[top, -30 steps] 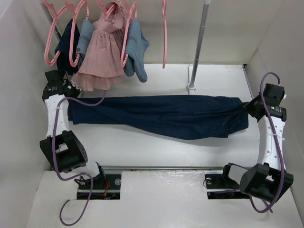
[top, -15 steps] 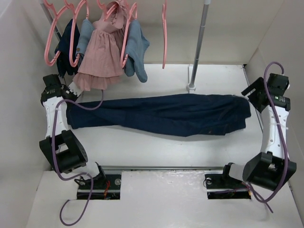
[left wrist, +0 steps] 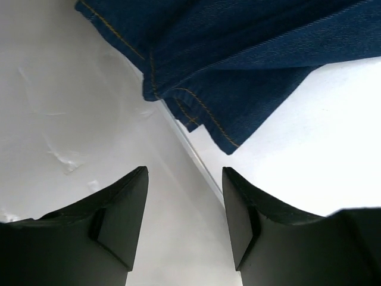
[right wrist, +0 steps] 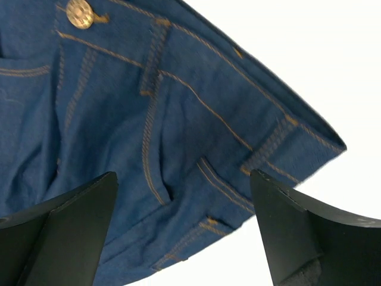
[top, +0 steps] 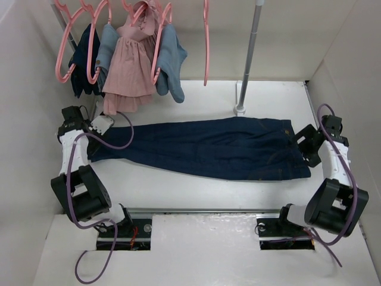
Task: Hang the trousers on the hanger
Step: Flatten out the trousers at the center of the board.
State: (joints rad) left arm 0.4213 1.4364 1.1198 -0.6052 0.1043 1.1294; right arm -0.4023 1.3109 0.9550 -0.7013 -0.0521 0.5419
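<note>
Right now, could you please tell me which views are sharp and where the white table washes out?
Top external: even light, sharp, though folds in the dark trousers barely show. Left wrist: hem stitching crisp, the table bright with faint marks. Right wrist: denim slightly soft, table blown out white.

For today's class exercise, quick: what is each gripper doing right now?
Left gripper: open, holding nothing; trousers hem just ahead.
Right gripper: open wide, empty, over the waistband.
</note>
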